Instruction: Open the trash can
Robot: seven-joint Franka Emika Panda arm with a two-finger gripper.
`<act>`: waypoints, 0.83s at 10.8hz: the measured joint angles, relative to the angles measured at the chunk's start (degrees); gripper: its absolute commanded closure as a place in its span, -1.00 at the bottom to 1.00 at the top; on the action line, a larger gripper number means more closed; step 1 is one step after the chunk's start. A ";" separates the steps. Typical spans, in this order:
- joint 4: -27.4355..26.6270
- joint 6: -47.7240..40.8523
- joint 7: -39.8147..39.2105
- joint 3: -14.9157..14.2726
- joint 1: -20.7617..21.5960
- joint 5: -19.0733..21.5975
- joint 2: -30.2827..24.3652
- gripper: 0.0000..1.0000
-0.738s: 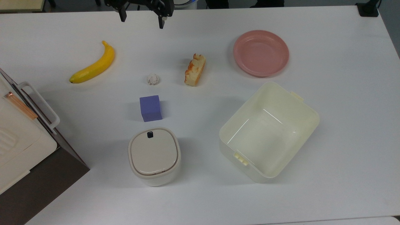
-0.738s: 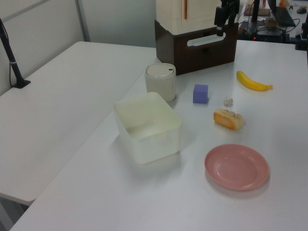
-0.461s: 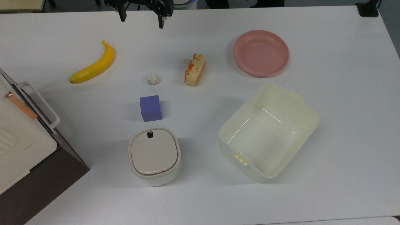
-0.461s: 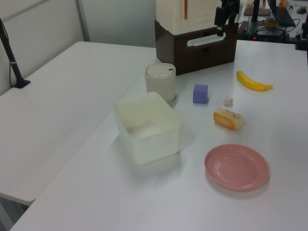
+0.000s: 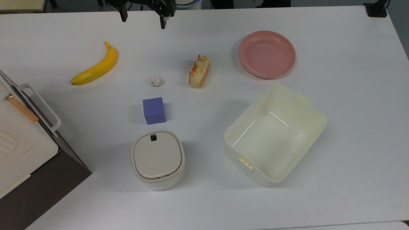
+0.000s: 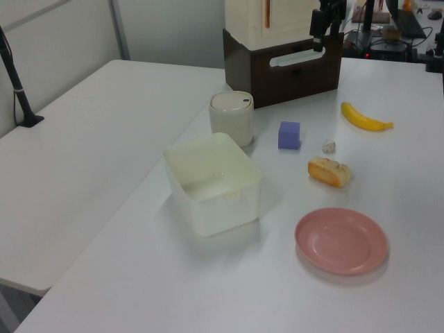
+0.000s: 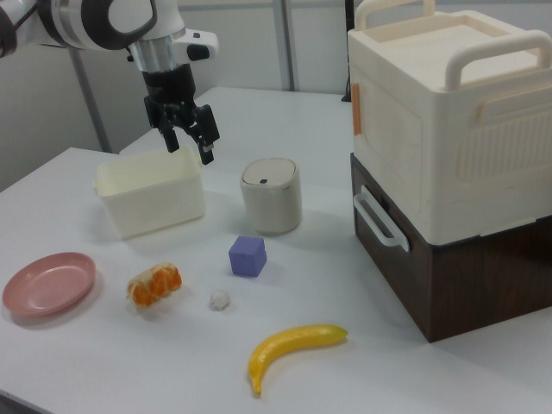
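Near the top view's lower left, the trash can (image 5: 158, 159) looks light and rigid, best pressed at its black button (image 5: 153, 137); the end effector (image 5: 142, 19) hangs open, empty.

The top view looks straight down on the white surface (image 5: 335, 198). The left view and right view look obliquely across it from apparently opposite ends, and all three share the trash can (image 5: 158, 159) (image 6: 232, 118) (image 7: 271, 196).

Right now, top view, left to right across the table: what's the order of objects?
Stacked cream-and-brown box → banana → trash can → bread piece → pink plate. Left out, since their spans overlap others: purple cube, crumpled ball, pale-yellow tub. The gripper hangs open at the top edge.
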 measured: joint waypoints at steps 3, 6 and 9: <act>0.00 0.00 -1.13 0.00 0.00 0.00 0.00 -1.00; -0.01 -1.30 -2.82 0.00 0.04 0.00 -0.01 -1.00; -0.01 -2.83 -4.28 0.00 0.06 0.00 -0.02 -1.00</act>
